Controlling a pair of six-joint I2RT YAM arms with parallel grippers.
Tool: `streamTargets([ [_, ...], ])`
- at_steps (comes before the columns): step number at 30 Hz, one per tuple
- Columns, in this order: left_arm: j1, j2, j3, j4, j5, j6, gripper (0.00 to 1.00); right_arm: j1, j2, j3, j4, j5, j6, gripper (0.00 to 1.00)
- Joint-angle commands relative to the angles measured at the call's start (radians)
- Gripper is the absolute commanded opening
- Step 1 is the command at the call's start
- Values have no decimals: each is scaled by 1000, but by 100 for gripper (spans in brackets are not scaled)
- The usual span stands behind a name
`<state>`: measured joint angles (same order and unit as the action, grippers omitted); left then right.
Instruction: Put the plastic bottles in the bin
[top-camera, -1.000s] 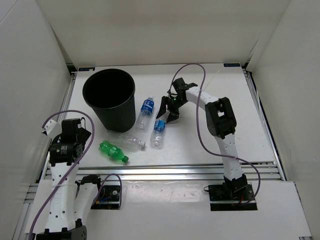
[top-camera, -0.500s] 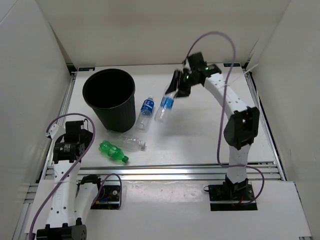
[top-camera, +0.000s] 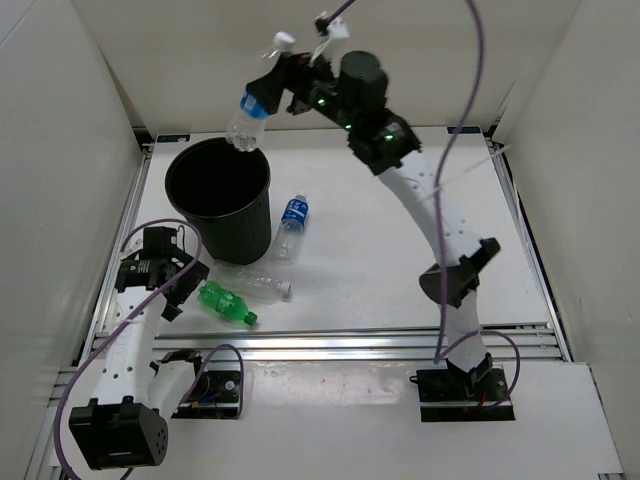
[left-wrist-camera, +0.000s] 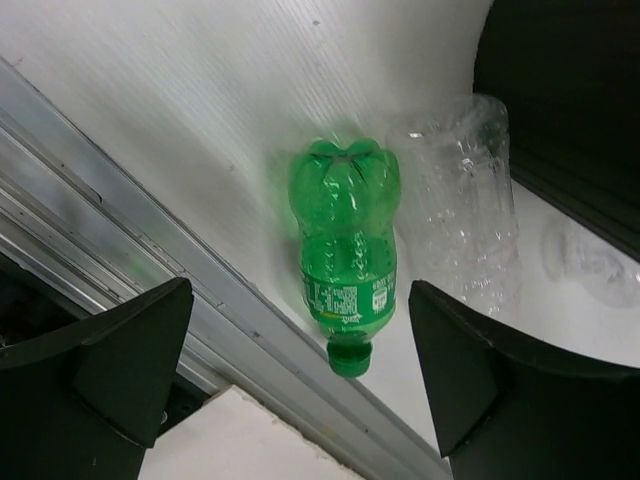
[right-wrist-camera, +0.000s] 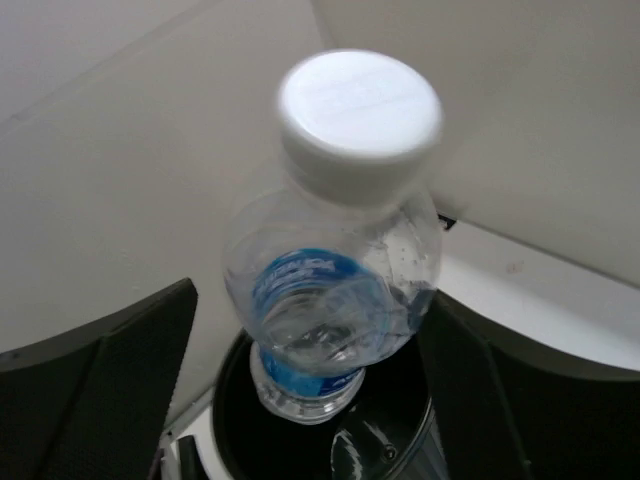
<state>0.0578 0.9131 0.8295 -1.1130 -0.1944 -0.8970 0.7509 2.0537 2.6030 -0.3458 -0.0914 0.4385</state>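
Now right jaws (top-camera: 283, 77) releasing blue-label bottle (top-camera: 250, 108), lifted from table to above bin (top-camera: 200, 215); left jaws (left-wrist-camera: 300, 375) spread over green bottle (left-wrist-camera: 345, 250).

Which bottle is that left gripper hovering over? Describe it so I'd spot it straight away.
Find the tall black bin at the table's left. On the table just in front of it lie two bottles; the near one is the green bottle. Its neighbour, the clear bottle, is colourless.
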Motion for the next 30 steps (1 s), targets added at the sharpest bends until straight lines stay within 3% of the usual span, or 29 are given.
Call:
streamTargets([
  [1,5,-5,37,-8,70,62,100,42,108,-6,104,-29,-115,100],
  [4,5,-5,46,-21,114,72,100,93,-56,-29,44,80,-219,100],
  [7,16,-39,7,14,199,49,100,93,-236,-165,89,263,-274,100],
  [12,48,-50,-122,87,314,7,100,27,-378,-312,-30,288,-274,100],
  [15,74,-34,-182,140,375,-13,100,27,-423,-380,-143,279,-245,100],
  [18,74,-45,-256,191,375,-59,100,47,-423,-345,-261,251,-234,100],
  [21,74,-45,-311,238,366,-68,100,88,-446,-348,-274,263,-308,100],
  [30,74,-65,-434,346,326,-102,98,88,-514,-449,-283,282,-328,100],
])
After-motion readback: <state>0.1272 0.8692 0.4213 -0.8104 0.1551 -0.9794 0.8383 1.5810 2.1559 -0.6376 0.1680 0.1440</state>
